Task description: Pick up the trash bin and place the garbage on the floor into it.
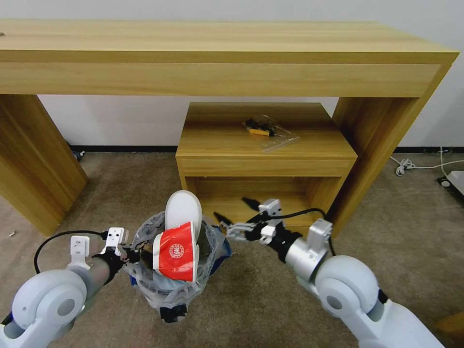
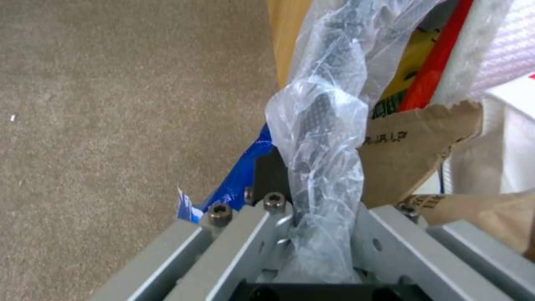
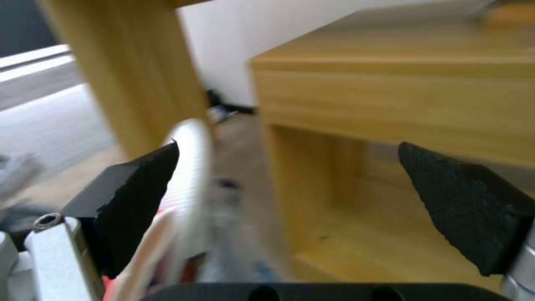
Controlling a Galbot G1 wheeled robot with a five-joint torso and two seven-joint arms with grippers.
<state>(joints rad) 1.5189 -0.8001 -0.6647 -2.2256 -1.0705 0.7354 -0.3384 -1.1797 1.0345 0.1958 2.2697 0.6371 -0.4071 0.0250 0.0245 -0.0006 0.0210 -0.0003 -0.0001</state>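
Observation:
The trash bin [image 1: 172,311], black with a crinkly clear liner [image 1: 145,232], hangs low in front of me over the beige floor [image 1: 270,290]. My left gripper [image 1: 133,253] is shut on its rim. In the left wrist view the bag-wrapped rim [image 2: 320,167] runs between the grey fingers [image 2: 390,234]. Garbage fills the bin: a white insole [image 1: 182,210], a red and white paper piece [image 1: 176,251] and brown cardboard [image 2: 412,146]. My right gripper [image 1: 233,209] is open just right of the bin, with its black pads [image 3: 139,196] wide apart and nothing between them.
A long wooden desk [image 1: 217,58] spans the back. A low wooden cabinet [image 1: 266,145] stands under it, close behind the bin, with a small clear bag [image 1: 266,129] on top. White cables [image 1: 411,166] lie at the right. A tiny white scrap [image 1: 10,233] lies far left.

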